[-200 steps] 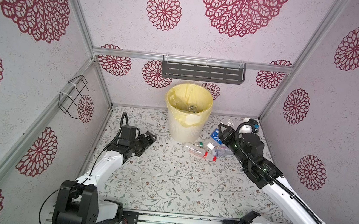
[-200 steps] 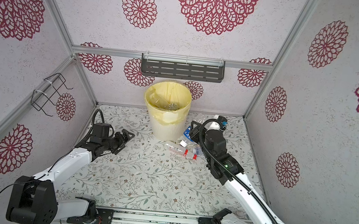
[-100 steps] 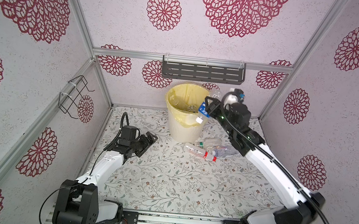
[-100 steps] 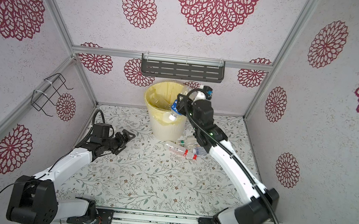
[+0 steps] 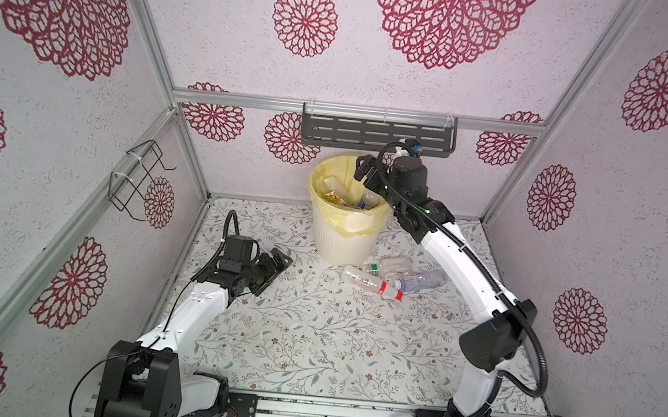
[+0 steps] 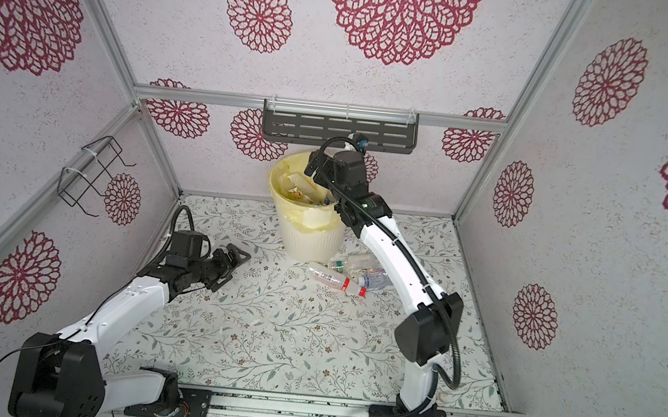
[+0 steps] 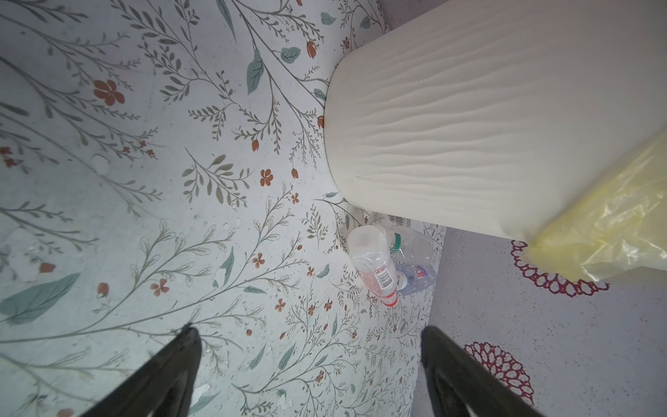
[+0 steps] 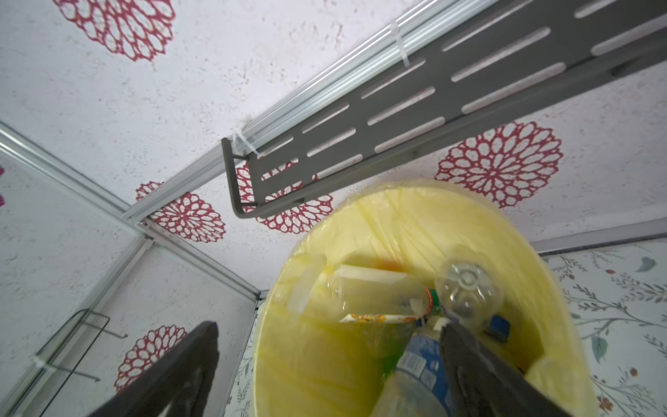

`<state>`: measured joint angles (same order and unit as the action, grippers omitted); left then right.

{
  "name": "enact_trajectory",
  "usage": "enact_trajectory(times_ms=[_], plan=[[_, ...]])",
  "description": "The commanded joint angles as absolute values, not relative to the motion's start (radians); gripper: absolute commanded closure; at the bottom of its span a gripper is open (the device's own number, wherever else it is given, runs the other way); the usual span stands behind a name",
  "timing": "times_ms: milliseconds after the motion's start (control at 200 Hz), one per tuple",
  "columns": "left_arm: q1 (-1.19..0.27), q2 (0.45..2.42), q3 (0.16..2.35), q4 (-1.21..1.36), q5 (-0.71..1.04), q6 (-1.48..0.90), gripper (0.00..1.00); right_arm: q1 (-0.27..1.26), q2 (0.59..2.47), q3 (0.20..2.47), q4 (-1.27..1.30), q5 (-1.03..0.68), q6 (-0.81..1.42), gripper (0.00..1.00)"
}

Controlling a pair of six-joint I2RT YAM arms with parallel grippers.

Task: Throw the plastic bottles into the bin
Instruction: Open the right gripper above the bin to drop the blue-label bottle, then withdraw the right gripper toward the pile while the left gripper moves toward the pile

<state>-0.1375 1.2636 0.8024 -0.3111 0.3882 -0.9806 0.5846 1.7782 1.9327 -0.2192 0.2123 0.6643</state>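
Observation:
The cream ribbed bin (image 5: 341, 245) (image 6: 312, 243) (image 7: 469, 119) with its yellow bag stands at the back middle and holds several plastic bottles. My right gripper (image 5: 365, 173) (image 6: 314, 166) (image 8: 328, 326) hangs open over its rim. A blue-labelled bottle (image 8: 415, 375) (image 5: 368, 199) lies loose inside the bin beside one finger. Three bottles lie on the floor at the bin's right foot: a red-capped one (image 5: 367, 281) (image 6: 332, 278) (image 7: 373, 267), a green-capped one (image 5: 391, 265) (image 7: 411, 245) and a blue-labelled one (image 5: 421, 280) (image 7: 417, 276). My left gripper (image 5: 277, 260) (image 6: 235, 256) (image 7: 306, 330) rests open and empty, left of the bin.
A grey slotted shelf (image 5: 377, 134) (image 8: 433, 108) is fixed to the back wall just above the bin. A black wire rack (image 5: 139, 178) hangs on the left wall. Patterned walls close in three sides of the floral floor (image 5: 312, 332).
My right arm rose from the floor bottles carrying the blue-labelled bottle, swung over the bin and opened; the bottle now lies in the bin. The left arm stayed still.

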Motion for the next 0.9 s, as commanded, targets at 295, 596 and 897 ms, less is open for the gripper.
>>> enact_trajectory(times_ms=[295,596,897], plan=[[-0.168,1.122,0.781,-0.312,0.34,-1.004,0.03,0.591,1.204,1.309,-0.162,0.314,0.726,0.01],[-0.234,1.108,0.745,-0.339,0.24,-1.085,0.03,0.583,0.915,0.973,-0.226,0.357,0.722,0.01],[-0.334,1.058,0.634,-0.285,0.053,-1.289,0.03,0.576,0.837,0.704,-0.165,0.231,0.658,0.01]])
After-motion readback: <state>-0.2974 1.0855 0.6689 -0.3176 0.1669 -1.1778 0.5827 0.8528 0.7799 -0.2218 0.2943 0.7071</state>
